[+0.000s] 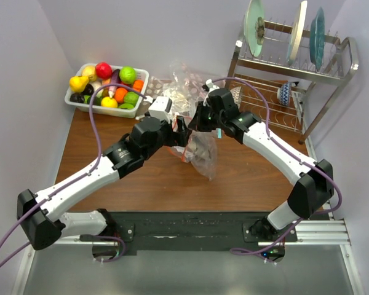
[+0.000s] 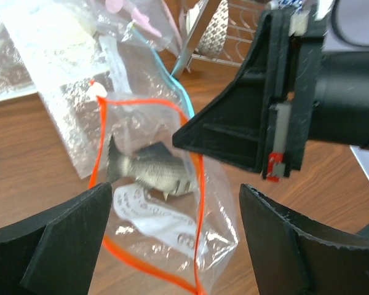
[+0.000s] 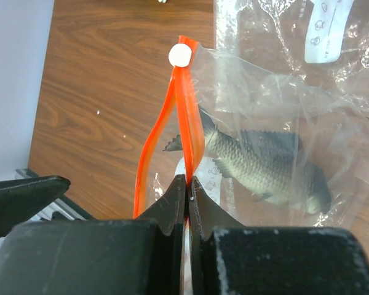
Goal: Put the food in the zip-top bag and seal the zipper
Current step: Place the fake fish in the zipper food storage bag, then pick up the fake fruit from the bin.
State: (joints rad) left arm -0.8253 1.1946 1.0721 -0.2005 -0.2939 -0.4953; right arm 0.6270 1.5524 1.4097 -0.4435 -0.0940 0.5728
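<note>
The zip-top bag (image 1: 202, 153) hangs over the table's middle with a grey toy fish (image 3: 264, 166) and a white label inside. Its orange zipper (image 3: 184, 110) gapes in a loop. My right gripper (image 3: 188, 179) is shut on the zipper strip at one side of the mouth and holds the bag up. My left gripper (image 2: 175, 196) is open, one finger on each side of the bag's mouth (image 2: 166, 233), touching nothing. The food (image 1: 127, 75), glossy toy fruits and vegetables, lies in a white basket (image 1: 72, 98) at the back left.
Other clear bags (image 1: 184, 86), one with a blue-green strip (image 2: 166, 67), are heaped behind the held bag. A metal dish rack (image 1: 332, 74) with plates and a cup stands at the back right. Walls close in on both sides of the table.
</note>
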